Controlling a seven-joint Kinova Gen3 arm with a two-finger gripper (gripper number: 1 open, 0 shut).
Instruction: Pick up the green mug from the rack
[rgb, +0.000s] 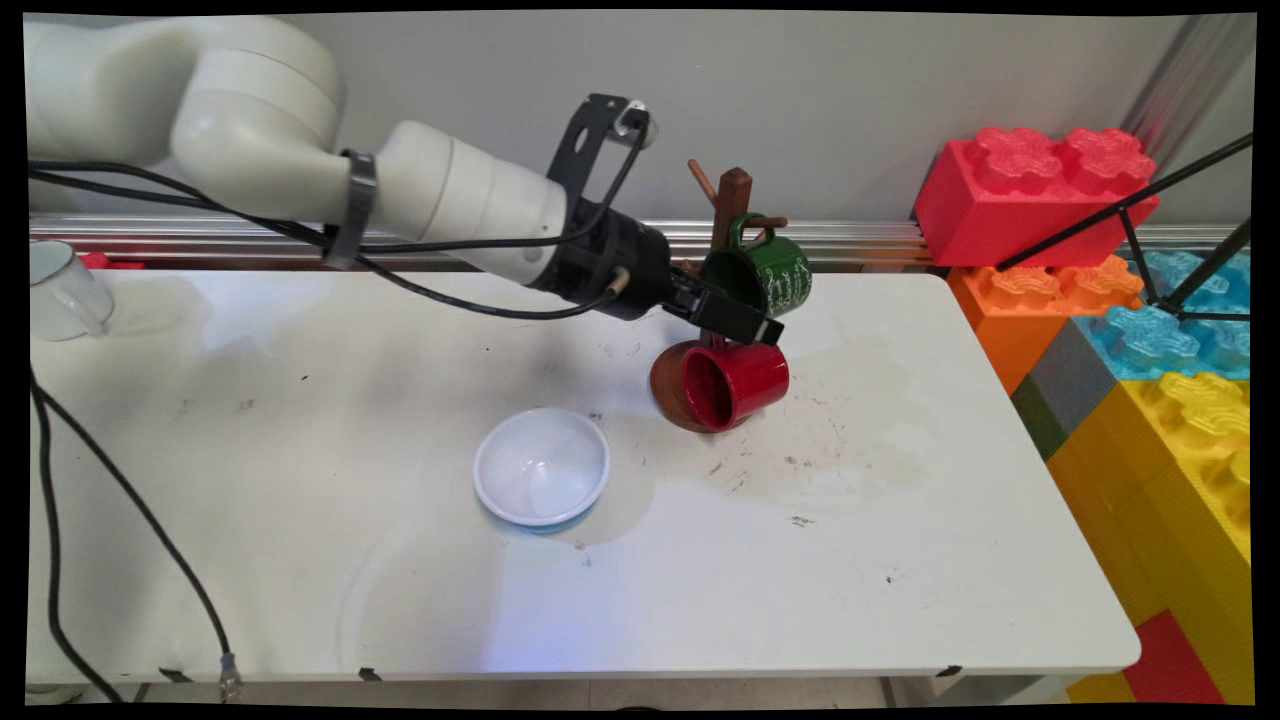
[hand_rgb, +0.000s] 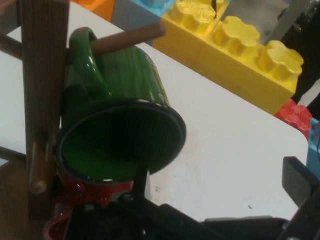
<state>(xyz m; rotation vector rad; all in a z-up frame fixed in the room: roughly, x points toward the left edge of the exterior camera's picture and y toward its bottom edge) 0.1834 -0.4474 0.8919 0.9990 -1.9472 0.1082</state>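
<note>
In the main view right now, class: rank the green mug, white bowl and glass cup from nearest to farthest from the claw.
1. green mug, hanging on the rack, right at the claw
2. white bowl, mid-table, toward the near side
3. glass cup, far left edge

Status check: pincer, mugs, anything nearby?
Pincer at mug tree, open beside green mug's rim. Red mug hangs below. White bowl apart.

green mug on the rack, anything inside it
Hand view looks into the green mug: what shows of its inside is empty. The gripper hides its lowest edge. A red mug hangs below.
</note>
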